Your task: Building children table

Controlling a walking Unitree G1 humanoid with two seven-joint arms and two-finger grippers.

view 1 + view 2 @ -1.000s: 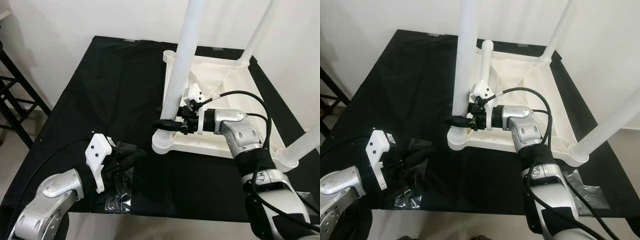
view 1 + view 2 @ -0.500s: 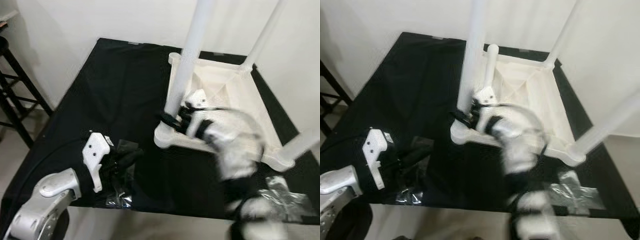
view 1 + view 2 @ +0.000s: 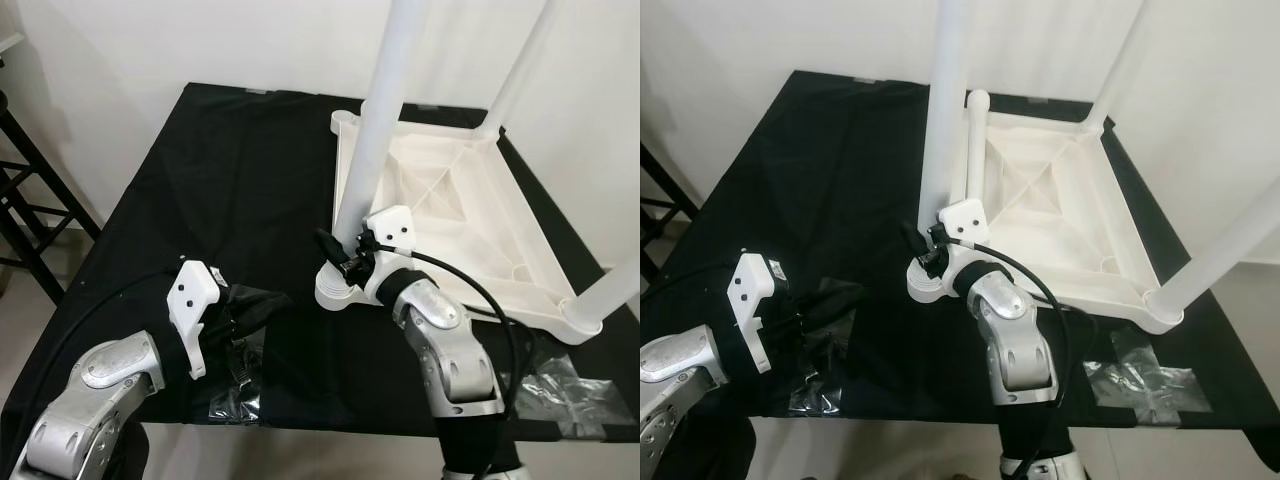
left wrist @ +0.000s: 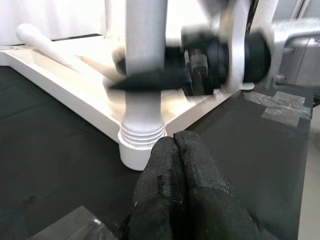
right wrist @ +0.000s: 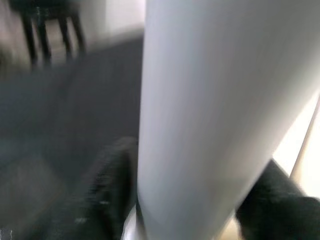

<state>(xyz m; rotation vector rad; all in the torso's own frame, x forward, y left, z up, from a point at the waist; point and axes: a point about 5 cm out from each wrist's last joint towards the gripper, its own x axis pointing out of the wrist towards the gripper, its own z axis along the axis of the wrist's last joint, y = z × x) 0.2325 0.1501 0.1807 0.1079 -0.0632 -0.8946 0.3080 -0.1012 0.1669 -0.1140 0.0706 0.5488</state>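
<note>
A white children's table [image 3: 470, 298] lies upside down on a black cloth. Three legs stand up from its corners. My right gripper [image 3: 338, 252] is shut on the near-left leg [image 3: 385, 110], just above its threaded socket [image 3: 340, 290]. In the right wrist view the leg [image 5: 215, 110] fills the space between my black fingers [image 5: 112, 185]. A loose leg [image 3: 975, 140] lies along the table's left rim. My left gripper [image 3: 262, 306] is shut on nothing and hangs above the cloth left of the socket; its fingertips [image 4: 175, 150] point at that leg [image 4: 145, 50].
Crumpled clear plastic [image 3: 235, 390] lies on the cloth under my left arm, and more plastic [image 3: 560, 385] sits at the near right. A black metal stand [image 3: 25, 190] stands left of the cloth-covered surface. A white wall runs close behind.
My right arm has swung from the right side of the leg round to its front, with the gripper still at the leg's base. The left gripper has stayed put.
</note>
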